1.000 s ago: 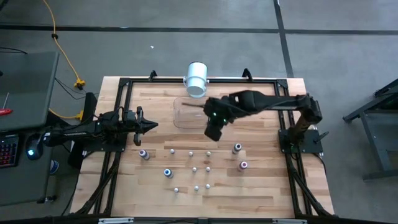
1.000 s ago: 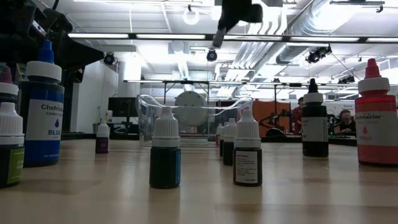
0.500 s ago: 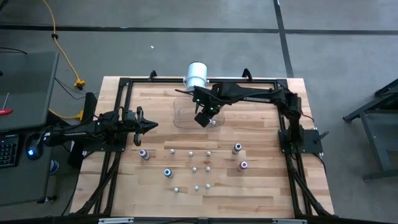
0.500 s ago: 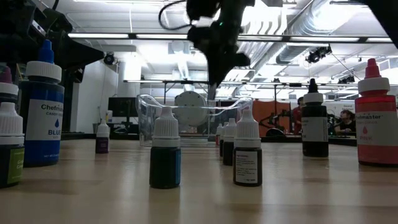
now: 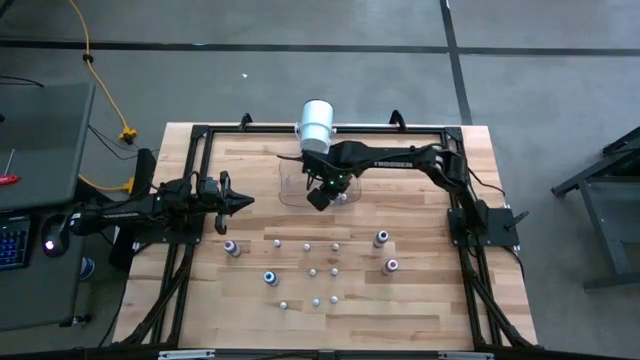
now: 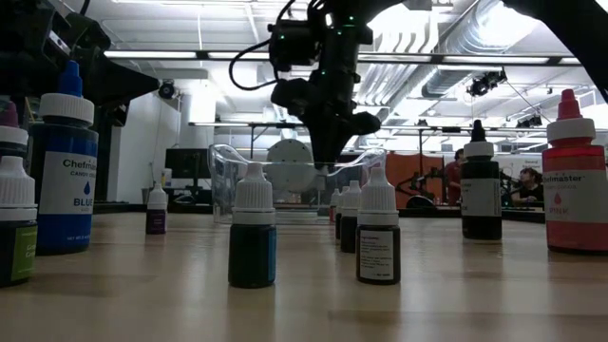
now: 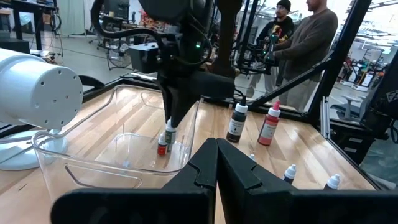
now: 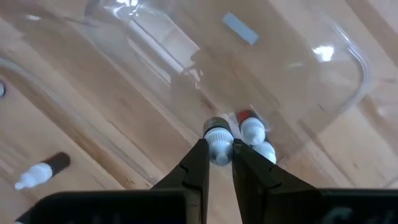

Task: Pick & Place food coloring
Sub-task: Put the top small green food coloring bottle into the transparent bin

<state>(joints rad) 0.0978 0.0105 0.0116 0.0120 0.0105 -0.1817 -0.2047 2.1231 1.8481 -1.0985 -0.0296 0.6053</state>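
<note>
1. The left gripper rests left of the tub, its fingers pressed together.
2. The right gripper reaches down over the tub, pinching one small bottle by its cap.
3. Two more bottles lie inside the tub; twelve bottles stand on the table near it.

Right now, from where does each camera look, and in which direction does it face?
High view: overhead, facing straight down; both arms, right gripper over the clear tub.
Low view: table height, facing across bottles; the right arm descends.
Left wrist view: behind the left gripper, facing the tub.
Right wrist view: above the tub, facing down; fingers grip a bottle.
All four views share the tub.
</note>
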